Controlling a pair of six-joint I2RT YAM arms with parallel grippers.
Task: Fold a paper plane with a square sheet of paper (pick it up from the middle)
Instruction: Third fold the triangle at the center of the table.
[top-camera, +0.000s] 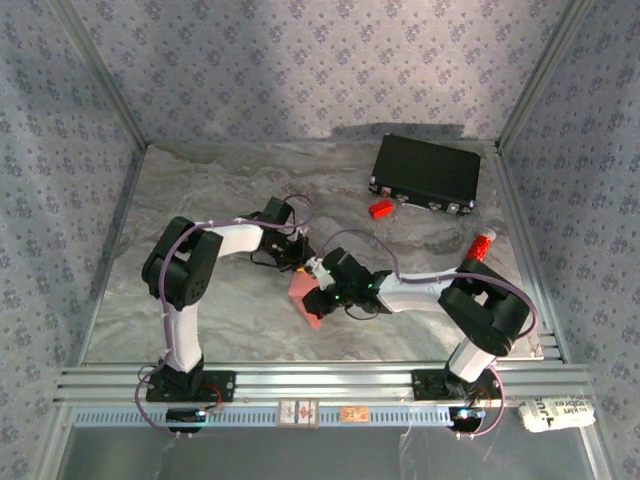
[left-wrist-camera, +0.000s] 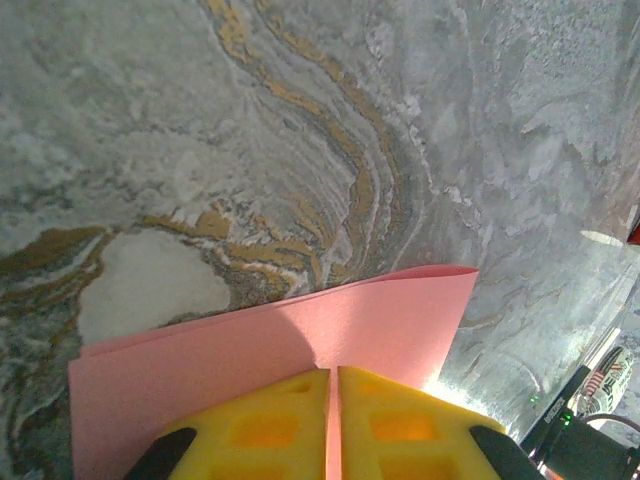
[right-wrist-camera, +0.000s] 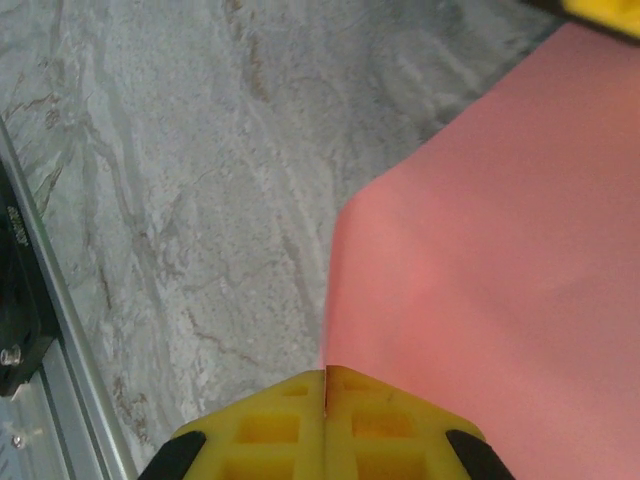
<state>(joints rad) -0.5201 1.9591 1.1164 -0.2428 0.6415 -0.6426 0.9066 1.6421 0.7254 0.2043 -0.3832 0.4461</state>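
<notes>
Mid-table, a pair of black-and-white arms meet over a marbled grey table inside a booth papered in a small blue floral print. From the left, the left fingers, blocky yellow pads with square cut-outs, are pressed together on the square sheet of paper. In the left wrist view a thin pink strip runs up the seam between the left fingers, and the smooth, matte salmon sheet spreads ahead of them. It is doubled over, its far edge bowed and its corner lifted off the ochre-veined stone.

The sheet hangs between the two arms, near the front of the table's middle, and shows from above as a small salmon wedge.

To its right, the right fingers are also clamped flat on the paper. In the right wrist view the right fingers meet with no gap on the sheet's edge, and the pink surface fans away in a soft, uncreased curve.

Further right, at the back, lie a flat black rectangular case and, just in front of it, a small red block. A red-and-white tube sits by the right arm.
</notes>
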